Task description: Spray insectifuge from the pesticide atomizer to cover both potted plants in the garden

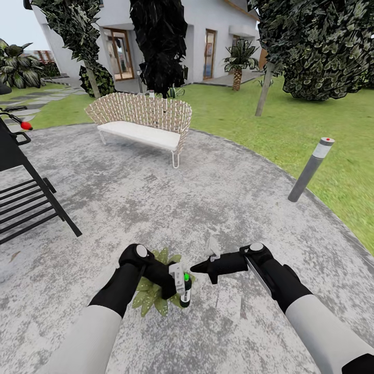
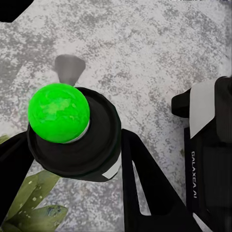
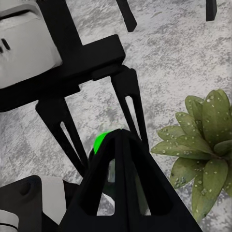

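Observation:
My left gripper is shut on the pesticide atomizer, a slim dark bottle held upright with a green dot on its head. It hangs just beside a potted plant, a low green rosette on the grey patio. The right gripper is shut, its pointed tips meeting at the atomizer's head beside the green dot. In the right wrist view the plant's leaves carry tiny pale specks of insectifuge. The pot itself is hidden under leaves and arm.
A wicker bench with a white seat stands at the patio's far side. A grey bollard lamp leans at the right edge by the lawn. A black slatted rack stands at left. House and trees lie beyond.

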